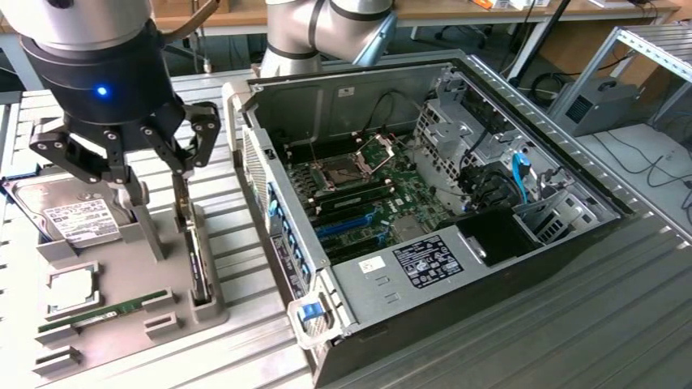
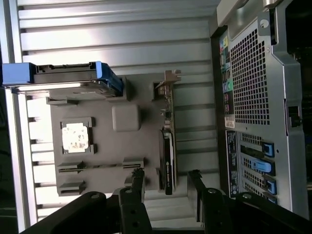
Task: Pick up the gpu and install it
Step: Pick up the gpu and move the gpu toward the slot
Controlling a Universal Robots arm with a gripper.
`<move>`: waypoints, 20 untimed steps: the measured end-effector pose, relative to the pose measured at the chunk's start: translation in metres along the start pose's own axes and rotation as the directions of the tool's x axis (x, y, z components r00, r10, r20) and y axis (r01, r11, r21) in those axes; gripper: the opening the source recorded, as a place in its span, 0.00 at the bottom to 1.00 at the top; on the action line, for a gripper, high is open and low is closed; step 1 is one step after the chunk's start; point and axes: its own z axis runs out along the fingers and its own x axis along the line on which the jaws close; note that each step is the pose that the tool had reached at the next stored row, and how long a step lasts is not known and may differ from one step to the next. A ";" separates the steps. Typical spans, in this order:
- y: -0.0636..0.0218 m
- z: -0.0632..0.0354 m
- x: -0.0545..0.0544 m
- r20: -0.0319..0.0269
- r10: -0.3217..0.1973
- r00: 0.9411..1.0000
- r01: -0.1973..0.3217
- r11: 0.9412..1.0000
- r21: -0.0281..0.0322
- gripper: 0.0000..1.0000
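1. One step is in hand, I judge: the pick, with the gripper (image 2: 165,173) hanging open above the gpu (image 2: 168,146)
2. The gpu stands on edge in the grey holder (image 2: 107,146), beside the computer case (image 2: 253,97)
3. Grasping calls for the jaws to straddle it squarely

Arm (image 1: 313,28): silver-grey tubes, pale blue joint cap. Gripper (image 1: 162,231): black body, blue light (image 1: 103,91), black linkage fingers (image 2: 138,183).

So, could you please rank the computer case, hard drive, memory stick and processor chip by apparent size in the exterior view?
1. computer case, by far the largest.
2. hard drive, though partly covered.
3. memory stick and processor chip: unsure, one long and thin, one square, so unranked.
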 end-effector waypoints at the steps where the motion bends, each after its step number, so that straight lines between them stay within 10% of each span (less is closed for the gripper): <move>1: -0.0001 0.0018 0.000 0.000 0.000 1.000 0.000 1.000 0.000 0.48; 20: -0.0022 0.0481 0.001 0.000 0.000 1.000 0.000 1.000 0.000 0.48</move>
